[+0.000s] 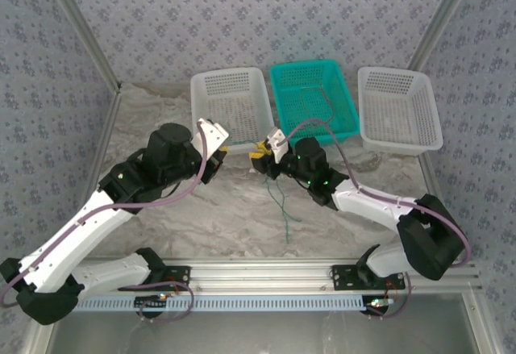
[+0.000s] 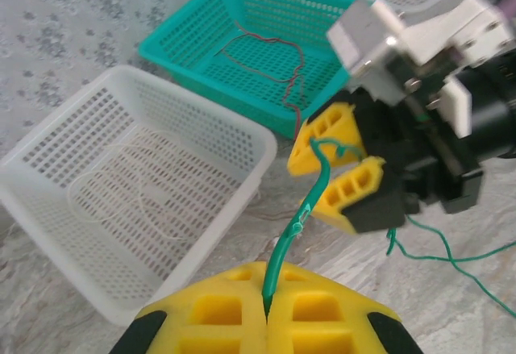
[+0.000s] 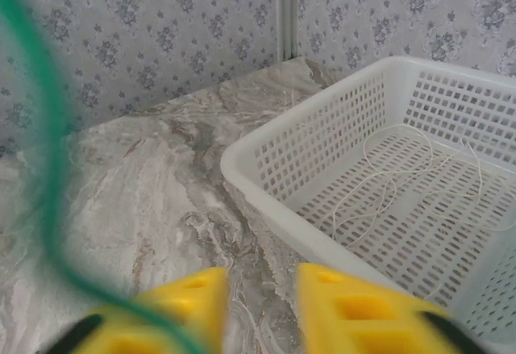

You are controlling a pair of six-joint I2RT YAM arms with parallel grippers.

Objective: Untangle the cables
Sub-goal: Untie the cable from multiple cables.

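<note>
My left end effector [image 2: 266, 310], at the bottom centre of the left wrist view, is clamped shut on a thin green cable [image 2: 300, 218]. The cable rises to my right end effector [image 2: 339, 164], whose yellow jaws stand partly apart at its upper end. Above them a thin red-brown cable [image 2: 270, 47] lies in the teal perforated plastic basket [image 2: 218, 88], and at left a whitish cable [image 2: 145, 178] lies in the white perforated basket [image 2: 234, 185], both baskets on the marbled counter [image 2: 451, 322].

We saw a table [image 1: 211, 218] with a marbled grey-and-beige top, closed in on three sides by walls [image 1: 242, 7] papered pale blue-grey with small floral sprigs. Bare metal posts [image 1: 81, 27] ran up the back corners. An aluminium rail [image 1: 266, 271] edged the near side. The light was soft and even.
</note>
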